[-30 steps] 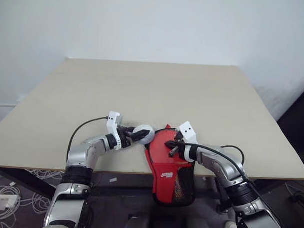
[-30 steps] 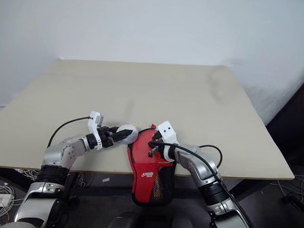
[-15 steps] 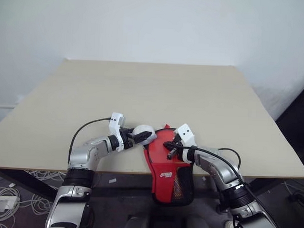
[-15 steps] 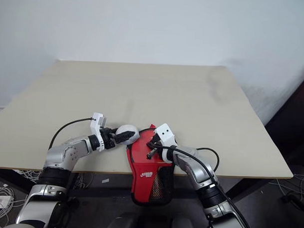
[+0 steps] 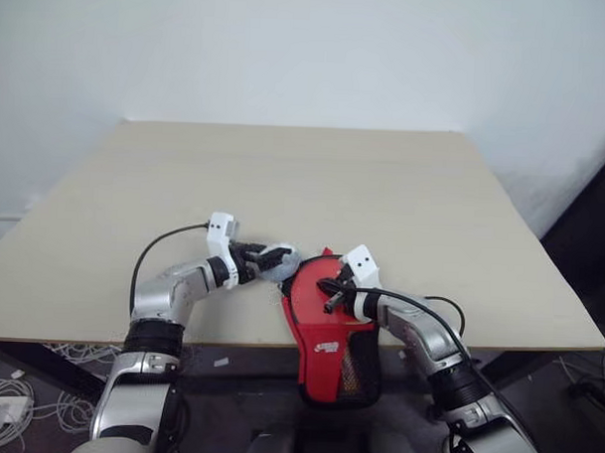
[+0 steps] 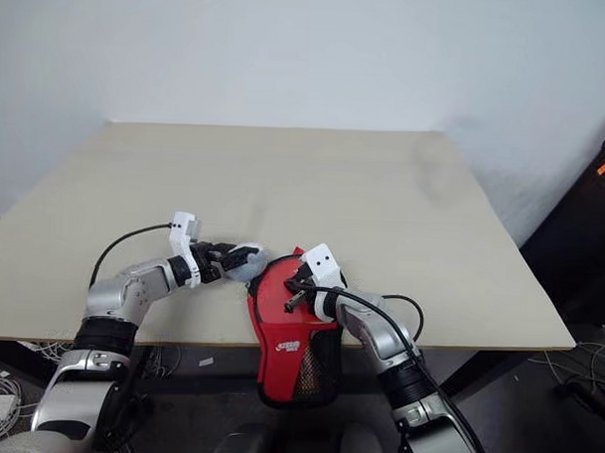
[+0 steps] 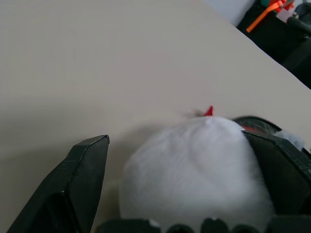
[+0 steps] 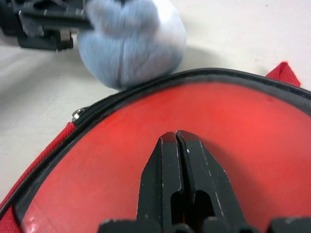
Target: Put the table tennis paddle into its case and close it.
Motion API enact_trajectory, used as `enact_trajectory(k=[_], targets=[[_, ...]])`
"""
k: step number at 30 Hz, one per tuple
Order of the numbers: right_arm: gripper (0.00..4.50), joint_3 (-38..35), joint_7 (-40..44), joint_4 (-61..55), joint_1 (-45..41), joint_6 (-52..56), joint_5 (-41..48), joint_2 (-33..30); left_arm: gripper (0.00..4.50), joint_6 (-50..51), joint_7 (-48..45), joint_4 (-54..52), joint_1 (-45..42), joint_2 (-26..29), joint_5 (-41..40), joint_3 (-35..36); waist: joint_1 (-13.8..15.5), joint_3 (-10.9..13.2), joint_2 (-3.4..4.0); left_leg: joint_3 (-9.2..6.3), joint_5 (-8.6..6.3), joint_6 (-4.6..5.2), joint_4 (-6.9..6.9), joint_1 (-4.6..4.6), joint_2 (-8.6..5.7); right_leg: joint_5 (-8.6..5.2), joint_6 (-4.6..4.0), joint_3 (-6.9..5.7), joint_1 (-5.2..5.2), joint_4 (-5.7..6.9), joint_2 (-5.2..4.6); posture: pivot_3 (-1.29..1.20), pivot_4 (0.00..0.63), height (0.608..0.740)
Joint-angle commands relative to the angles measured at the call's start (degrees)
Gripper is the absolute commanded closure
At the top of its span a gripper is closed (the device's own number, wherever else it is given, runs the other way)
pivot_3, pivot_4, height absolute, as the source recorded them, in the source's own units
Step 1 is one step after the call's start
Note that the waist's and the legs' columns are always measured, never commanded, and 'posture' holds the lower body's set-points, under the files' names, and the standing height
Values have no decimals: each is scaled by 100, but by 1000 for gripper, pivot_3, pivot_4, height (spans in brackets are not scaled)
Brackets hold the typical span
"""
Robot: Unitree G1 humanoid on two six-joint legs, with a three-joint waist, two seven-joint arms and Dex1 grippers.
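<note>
Head views: beige table (image 5: pixel 314 177) against a pale wall. The case (image 5: pixel 331 332) lies at the near table edge, red side up w/ black trim; its narrow end w/ black mesh and white logo hangs over the edge. The right gripper (image 5: pixel 327 295) sits over the round part of the case, fingers pressed together w/ nothing between them, tips on or just above the red face, can't tell which. The left gripper (image 5: pixel 270 257) is just beside the case's upper left rim, jaws spread wide around a white fluffy ball (image 5: pixel 278 260), which rests on the table next to the case edge.

L wrist view: the white fluffy ball (image 7: pixel 199 179) sits between the two black fingers (image 7: pixel 77 187), one each side; the far finger touches it, small gap by the near one. Bare table beyond, a red tip of the case (image 7: pixel 209 111) peeking past the ball.

R wrist view: closed black fingertips (image 8: pixel 177 145) over the glossy red face of the case (image 8: pixel 252 141). Black zip trim curves round the rim, w/ a red fabric edge outside it. The ball (image 8: pixel 131 41) looks grey-blue here, touching the trim from the table side, the left gripper's fingers on it. Paddle itself: can't tell where it is; the red seen through the case's clear side may be its blade.
</note>
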Motion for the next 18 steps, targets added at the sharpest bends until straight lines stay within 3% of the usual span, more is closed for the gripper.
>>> enact_trajectory(k=[1,3,6,16,18], targets=[[4468,-26,45,250,-8,-60,-94,27,0,-180,-12,192,-276,161,-17,311,-3,-2,-2,0,0,0,0,0,1,0,0,0,-1,0,0,0,0,739],[4495,-29,66,285,-12,-80,-123,31,173,-174,-65,251,-323,184,-67,391,-2,-2,-2,-1,0,-1,0,0,2,0,0,0,-2,0,1,0,0,739],[4500,-42,82,300,-12,-88,-152,43,878,-89,-149,261,-343,185,-146,474,1,-3,-4,-1,-3,-4,0,0,2,0,0,0,-2,0,1,0,0,739],[4500,-85,67,399,-71,-104,-228,84,4474,96,-142,114,-274,57,-187,538,1,-5,-6,-3,-12,-20,0,0,3,3,-5,0,-2,1,1,0,0,739],[4500,-97,73,404,-84,-102,-237,87,4474,126,-123,68,-248,13,-183,537,1,-6,-6,-3,-12,-20,0,0,3,3,-5,0,-1,1,1,0,0,739]])
